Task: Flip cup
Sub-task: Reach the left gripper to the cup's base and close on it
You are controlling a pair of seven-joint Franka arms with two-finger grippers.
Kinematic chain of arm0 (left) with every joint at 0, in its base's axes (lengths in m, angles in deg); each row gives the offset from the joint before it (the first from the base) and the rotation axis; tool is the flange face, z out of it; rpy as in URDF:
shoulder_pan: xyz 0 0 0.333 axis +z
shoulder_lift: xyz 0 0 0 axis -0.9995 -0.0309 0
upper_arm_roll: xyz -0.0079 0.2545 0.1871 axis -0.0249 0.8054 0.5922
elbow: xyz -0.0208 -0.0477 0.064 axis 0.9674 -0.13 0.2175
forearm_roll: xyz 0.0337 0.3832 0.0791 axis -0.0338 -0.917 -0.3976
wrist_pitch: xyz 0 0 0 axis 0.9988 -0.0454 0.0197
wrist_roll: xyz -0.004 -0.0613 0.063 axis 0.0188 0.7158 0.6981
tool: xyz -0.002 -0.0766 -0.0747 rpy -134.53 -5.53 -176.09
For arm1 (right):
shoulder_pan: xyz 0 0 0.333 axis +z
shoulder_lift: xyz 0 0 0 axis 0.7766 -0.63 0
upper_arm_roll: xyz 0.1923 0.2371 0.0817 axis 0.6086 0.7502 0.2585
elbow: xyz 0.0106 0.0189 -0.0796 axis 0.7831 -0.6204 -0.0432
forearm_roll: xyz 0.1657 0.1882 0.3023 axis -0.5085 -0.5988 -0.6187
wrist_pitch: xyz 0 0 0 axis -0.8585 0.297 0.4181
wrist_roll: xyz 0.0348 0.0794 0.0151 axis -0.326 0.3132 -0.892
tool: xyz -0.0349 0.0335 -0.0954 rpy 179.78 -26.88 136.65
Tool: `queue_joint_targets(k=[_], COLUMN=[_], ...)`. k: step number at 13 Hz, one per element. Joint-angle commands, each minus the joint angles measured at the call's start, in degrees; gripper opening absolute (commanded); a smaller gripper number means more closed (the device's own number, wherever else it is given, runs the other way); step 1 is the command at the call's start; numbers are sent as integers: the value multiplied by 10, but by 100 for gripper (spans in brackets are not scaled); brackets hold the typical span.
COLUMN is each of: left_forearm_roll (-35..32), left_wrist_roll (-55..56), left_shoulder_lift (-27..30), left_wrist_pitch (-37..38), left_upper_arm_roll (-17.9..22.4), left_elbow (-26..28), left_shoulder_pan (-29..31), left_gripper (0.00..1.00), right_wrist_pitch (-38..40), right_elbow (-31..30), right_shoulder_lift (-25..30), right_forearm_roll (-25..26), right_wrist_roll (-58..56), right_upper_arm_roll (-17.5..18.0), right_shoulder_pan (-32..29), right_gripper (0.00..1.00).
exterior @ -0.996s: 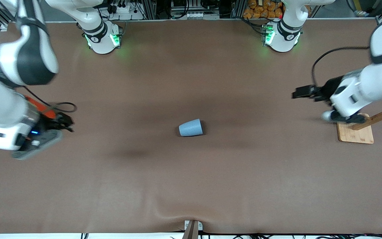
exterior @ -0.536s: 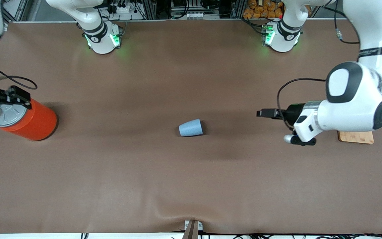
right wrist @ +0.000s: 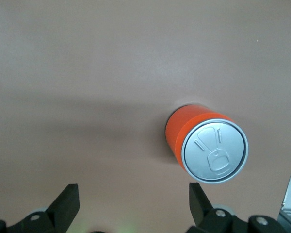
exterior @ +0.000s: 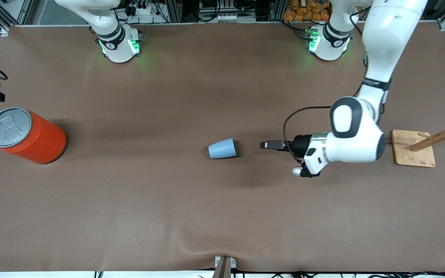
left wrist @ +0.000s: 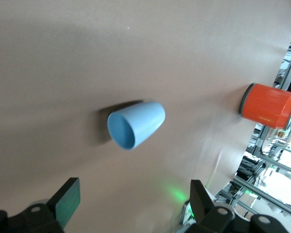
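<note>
The light blue cup (exterior: 222,148) lies on its side in the middle of the brown table. Its darker blue mouth faces the left arm's end, as the left wrist view (left wrist: 136,125) shows. My left gripper (exterior: 303,170) hangs over the table between the cup and the wooden stand, apart from the cup. It is open and empty in the left wrist view (left wrist: 133,204). My right gripper (right wrist: 133,204) is open and empty above the table beside the orange can; only a black part of that arm shows at the front view's edge.
A large orange can (exterior: 33,137) with a grey pull-tab lid stands at the right arm's end, and shows in both wrist views (right wrist: 208,145) (left wrist: 269,106). A wooden stand on a square base (exterior: 413,154) stands at the left arm's end.
My left arm has swung from the wooden stand toward the cup. My right arm has drawn back from over the orange can toward the table's end, uncovering the can. The cup has not moved.
</note>
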Motion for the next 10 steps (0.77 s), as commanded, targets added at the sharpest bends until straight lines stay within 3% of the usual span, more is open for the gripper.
queue_joint_targets(k=[1, 4, 7, 10], left_forearm_roll=[106, 208, 305, 333], left_wrist_roll=[-88, -156, -180, -177], left_shoulder_lift=[-42, -67, -68, -69], left_wrist_pitch=[-38, -65, -126, -129], left_upper_arm_roll=[-2, -1, -1, -1], left_elbow=[14, 49, 74, 77], left_shoulder_pan=[-11, -36, -86, -95], left_gripper=[100, 100, 100, 100], right_wrist_pitch=[-2, -2, 19, 27], right_elbow=[-52, -98, -93, -74], right_shoulder_lift=[45, 76, 77, 72], right_forearm_roll=[-11, -77, -81, -68], right_wrist_roll=[63, 90, 138, 155], right_upper_arm_roll=[5, 5, 10, 20], right_shoulder_pan=[-6, -19, -8, 8], right_gripper=[100, 100, 100, 100])
